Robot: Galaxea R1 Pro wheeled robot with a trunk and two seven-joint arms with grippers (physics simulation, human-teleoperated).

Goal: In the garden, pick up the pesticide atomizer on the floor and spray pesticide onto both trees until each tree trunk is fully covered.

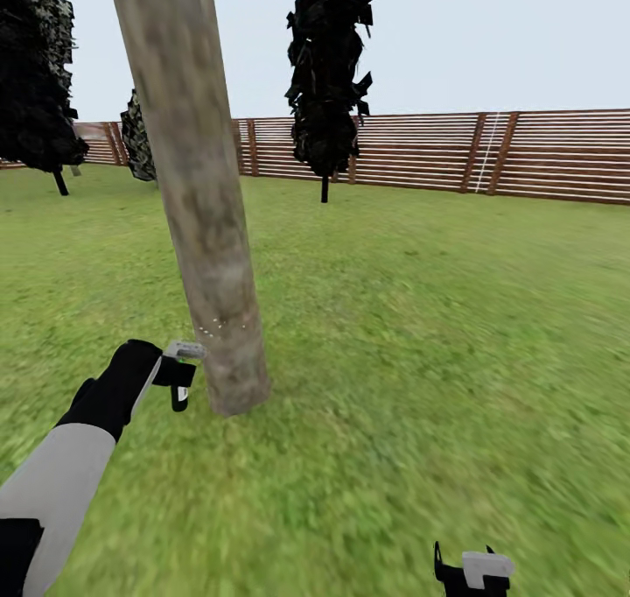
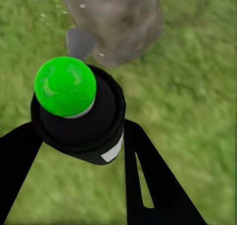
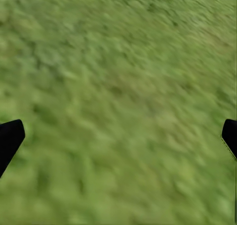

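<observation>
Head and left-wrist views: shared trunk (image 1: 206,229).

A matt, mottled tree trunk (image 1: 206,229), a glossy green-tipped pesticide atomizer (image 2: 79,116) and a slatted wooden fence (image 1: 542,155) are seen.

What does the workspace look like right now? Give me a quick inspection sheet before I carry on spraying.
Surface: green lawn, no stepping stones in sight.
Job's things: pesticide atomizer held in the left end effector, its tip showing green in the left wrist view, aimed at the base of the tree trunk; a few fine white specks low on the trunk, most of it bare of them.
Clutter: nothing seen.
End effectors: left shut on the atomizer, close beside the trunk; right end effector low over grass, fingers wide apart, holding nothing.
Cables: nothing seen.
Surroundings: brown slat fence behind, black cypresses along it, pale sky.
</observation>
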